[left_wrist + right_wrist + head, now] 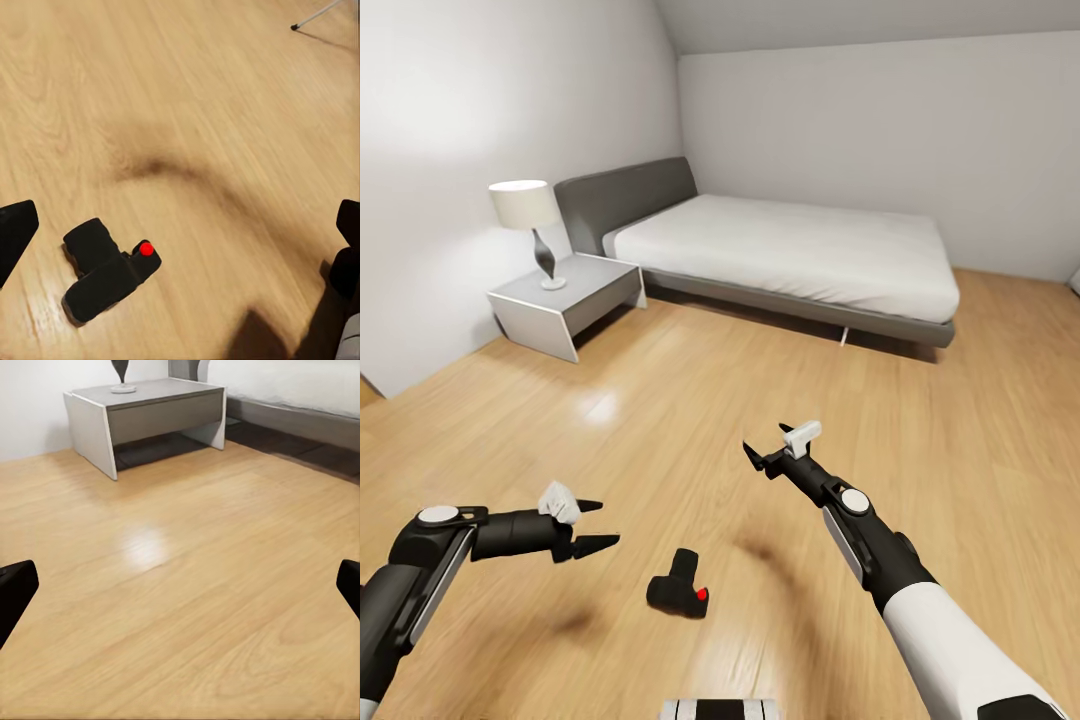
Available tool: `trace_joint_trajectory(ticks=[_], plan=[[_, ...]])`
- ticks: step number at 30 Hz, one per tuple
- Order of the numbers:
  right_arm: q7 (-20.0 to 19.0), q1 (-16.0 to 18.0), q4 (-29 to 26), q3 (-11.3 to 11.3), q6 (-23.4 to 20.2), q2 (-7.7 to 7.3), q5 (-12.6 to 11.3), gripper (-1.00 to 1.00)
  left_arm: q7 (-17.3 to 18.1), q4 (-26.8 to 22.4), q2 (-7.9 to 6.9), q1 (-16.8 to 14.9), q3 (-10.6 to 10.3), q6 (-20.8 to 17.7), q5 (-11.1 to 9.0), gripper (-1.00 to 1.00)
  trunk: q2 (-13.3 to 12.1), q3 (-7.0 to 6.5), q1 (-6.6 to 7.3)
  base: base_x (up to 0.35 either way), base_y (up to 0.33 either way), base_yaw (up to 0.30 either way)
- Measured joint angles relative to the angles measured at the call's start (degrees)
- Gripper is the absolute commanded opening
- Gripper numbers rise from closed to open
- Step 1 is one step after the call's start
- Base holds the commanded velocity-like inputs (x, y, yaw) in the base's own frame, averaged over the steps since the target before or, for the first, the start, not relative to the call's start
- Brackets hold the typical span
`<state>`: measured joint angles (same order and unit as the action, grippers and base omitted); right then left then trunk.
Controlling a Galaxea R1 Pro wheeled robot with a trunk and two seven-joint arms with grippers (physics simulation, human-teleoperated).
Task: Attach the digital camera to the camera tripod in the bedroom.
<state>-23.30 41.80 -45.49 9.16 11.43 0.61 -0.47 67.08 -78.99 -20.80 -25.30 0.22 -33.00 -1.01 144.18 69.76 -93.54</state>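
Two grippers are in view above a light wood plank floor [660, 420]. The left gripper [588, 525] extends toward the centre of the head view with its two black fingers spread apart and nothing between them. The right gripper [770, 452] points away from the robot toward the bed [790, 250]; its fingers are also parted and hold nothing. In each wrist view the fingertips sit at opposite edges of the picture, which confirms the wide opening.

The digital camera [678, 593] lies on the floor between the two arms, close to the robot, just beyond the tips of the left gripper and not touching them. In the left wrist view the digital camera [109, 268] sits upright, its red button [146, 248] facing up. A thin silver leg with a black foot [296, 27] reaches in at one corner of the left wrist view, well apart from the camera; whether it belongs to the tripod cannot be determined.

A grey nightstand [565, 300] stands beside the bed against the pale wall and carries a lamp [528, 215] with a white shade.
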Motion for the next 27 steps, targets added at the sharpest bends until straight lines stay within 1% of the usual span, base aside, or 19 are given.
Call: trace_joint_trajectory(ticks=[1, 2, 3, 7, 11, 18, 21, 23, 24, 25, 26, 27], plan=[[0.0, 0.0, 0.0, 0.0, 0.0, 0.0, 0.0, 1.0, 0.0, 0.0, -0.02, 0.0, -0.2, 0.8, 0.0, 1.0, 0.0, 0.22, -0.03, 0.0, 0.0, 0.0], [0.0, 0.0, 0.0, 0.0, 0.0, 0.0, 0.0, 1.0, 0.1, 0.0, -0.02, 0.0, -0.8, 2.6, 0.0, 1.0, 0.0, 0.44, -0.05, 0.0, 0.0, 0.0], [0.0, 0.0, 0.0, 0.0, 0.0, 0.0, 0.0, 1.0, 0.2, 0.0, -0.04, 0.0, -1.2, 3.6, 0.0, 1.0, 0.0, 0.67, -0.08, 0.0, 0.0, 0.0], [0.0, 0.0, 0.0, 0.0, 0.0, 0.0, 0.0, 1.0, 0.2, 0.0, -0.06, 0.0, -2.5, 6.4, 0.0, 1.0, 0.1, 1.55, -0.18, 0.0, 0.0, 0.0], [0.2, 0.0, 0.0, 0.0, 0.0, 0.0, 0.0, 1.0, 0.2, 0.0, -0.08, 0.0, -3.1, 7.7, 0.0, 1.0, 0.1, 2.44, -0.28, 0.0, 0.0, 0.0], [1.1, 0.0, 0.0, 0.0, 0.0, 0.0, 0.0, 1.0, 0.2, 0.0, -0.08, 0.0, -3.5, 8.5, 0.0, 1.0, 0.2, 3.99, -0.46, 0.0, 0.0, 0.0], [1.4, 0.0, 0.0, 0.0, 0.0, 0.0, 0.0, 1.0, 0.0, 0.1, -0.08, 0.0, -3.0, 8.6, 0.0, 1.0, 0.3, 4.66, -0.54, 0.0, 0.0, 0.0], [1.5, 0.0, 0.0, 0.0, 0.0, 0.0, 0.0, 1.0, -0.2, 0.1, -0.1, -0.1, -1.9, 8.6, -0.1, 1.0, 0.3, 5.1, -0.59, 0.0, 0.0, 0.0], [1.5, 0.0, 0.0, 0.0, 0.0, 0.0, 0.0, 1.0, -0.2, 0.1, -0.15, 0.0, -0.4, 8.6, -0.1, 1.0, 0.3, 5.32, -0.62, 0.0, 0.0, 0.0], [1.5, 0.0, 0.0, 0.0, 0.0, 0.0, 0.0, 1.0, -0.3, 0.1, -0.17, 0.0, 0.5, 8.6, -0.1, 1.0, 0.3, 5.54, -0.64, 0.0, 0.0, 0.0], [1.6, 0.0, 0.0, 0.0, 0.0, 0.0, 0.0, 1.0, -0.3, 0.2, -0.17, -0.1, 2.5, 8.5, -0.1, 1.0, 0.4, 5.76, -0.67, 0.0, 0.0, 0.0], [1.6, 0.0, 0.0, 0.0, 0.0, 0.0, 0.0, 1.0, -0.3, 0.2, -0.14, -0.1, 3.6, 8.5, -0.1, 1.0, 0.4, 5.99, -0.7, 0.0, 0.0, 0.0]])
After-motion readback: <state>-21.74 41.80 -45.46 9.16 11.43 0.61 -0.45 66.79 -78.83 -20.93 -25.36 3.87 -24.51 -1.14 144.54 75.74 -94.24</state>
